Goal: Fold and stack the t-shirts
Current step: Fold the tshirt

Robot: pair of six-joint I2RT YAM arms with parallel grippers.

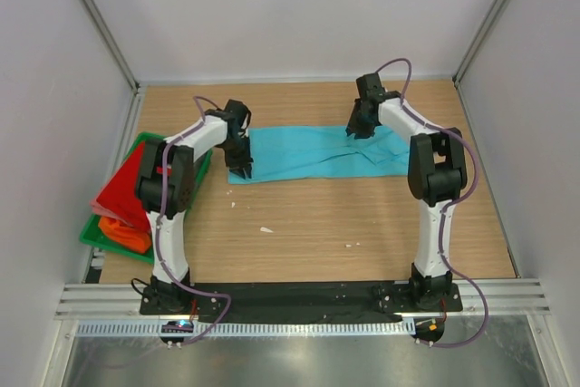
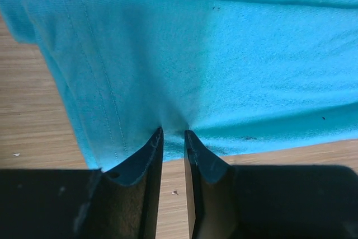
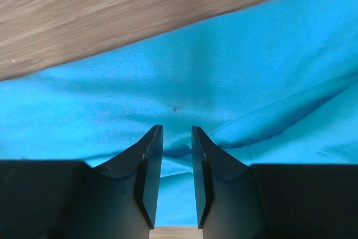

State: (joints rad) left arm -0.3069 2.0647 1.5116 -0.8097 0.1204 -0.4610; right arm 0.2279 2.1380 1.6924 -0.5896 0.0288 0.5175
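Observation:
The turquoise-blue t-shirt (image 1: 317, 153) lies as a long flat strip across the far middle of the table. My left gripper (image 1: 243, 168) is at its near left corner, its jaws nearly together and opening over the near hem, with nothing between the tips (image 2: 173, 132). My right gripper (image 1: 356, 130) is at the shirt's far edge, right of centre, its jaws a little apart and opening above the cloth (image 3: 177, 129), holding nothing. The red t-shirt (image 1: 122, 189) and the orange t-shirt (image 1: 127, 233) lie bunched in the green tray at the left.
The green plastic tray (image 1: 150, 139) stands against the left wall. Bare wooden table (image 1: 317, 224) lies between the shirt and the arm bases, with a few small white specks (image 1: 265, 229). White walls close in the back and sides.

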